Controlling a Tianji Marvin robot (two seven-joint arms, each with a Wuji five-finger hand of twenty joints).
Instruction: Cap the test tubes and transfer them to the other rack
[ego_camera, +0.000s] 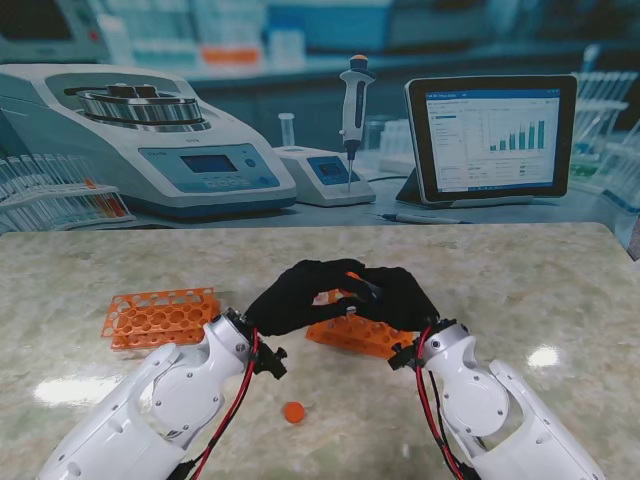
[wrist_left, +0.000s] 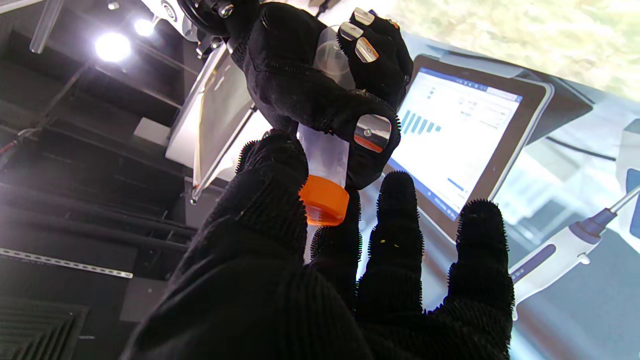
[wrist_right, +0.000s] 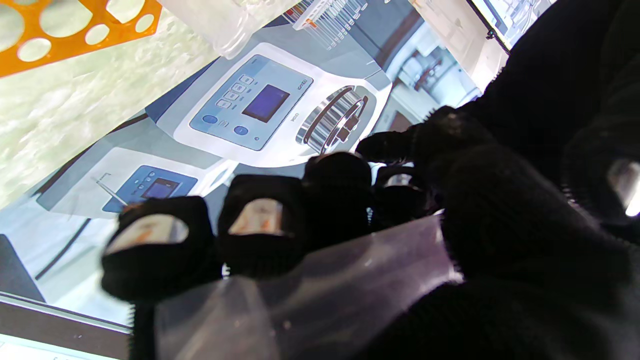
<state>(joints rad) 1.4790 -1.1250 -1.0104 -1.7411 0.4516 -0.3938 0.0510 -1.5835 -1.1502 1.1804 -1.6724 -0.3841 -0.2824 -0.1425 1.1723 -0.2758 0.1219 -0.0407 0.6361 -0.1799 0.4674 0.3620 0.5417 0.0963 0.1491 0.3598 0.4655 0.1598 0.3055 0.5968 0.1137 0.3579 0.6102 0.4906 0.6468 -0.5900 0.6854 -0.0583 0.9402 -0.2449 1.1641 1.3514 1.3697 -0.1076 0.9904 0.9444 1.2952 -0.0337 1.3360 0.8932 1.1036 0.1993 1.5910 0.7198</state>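
Both black-gloved hands meet above the table's middle. My right hand (ego_camera: 397, 297) is wrapped around a clear test tube (wrist_left: 326, 152), which also shows in the right wrist view as the tube (wrist_right: 310, 295) lying across the right hand (wrist_right: 500, 225). My left hand (ego_camera: 293, 297) is part open, with an orange cap (wrist_left: 324, 200) near its thumb and forefinger, and the cap sits on the tube's end. The other fingers (wrist_left: 482, 250) of the left hand (wrist_left: 270, 280) are spread. An orange rack (ego_camera: 362, 338) lies just under the hands. A second orange rack (ego_camera: 160, 317) lies to the left.
A loose orange cap (ego_camera: 293, 411) lies on the marble table (ego_camera: 520, 290) nearer to me, between the two forearms. Behind the table stands a printed lab backdrop with a centrifuge (ego_camera: 150, 140), a pipette (ego_camera: 354, 100) and a tablet (ego_camera: 490, 135).
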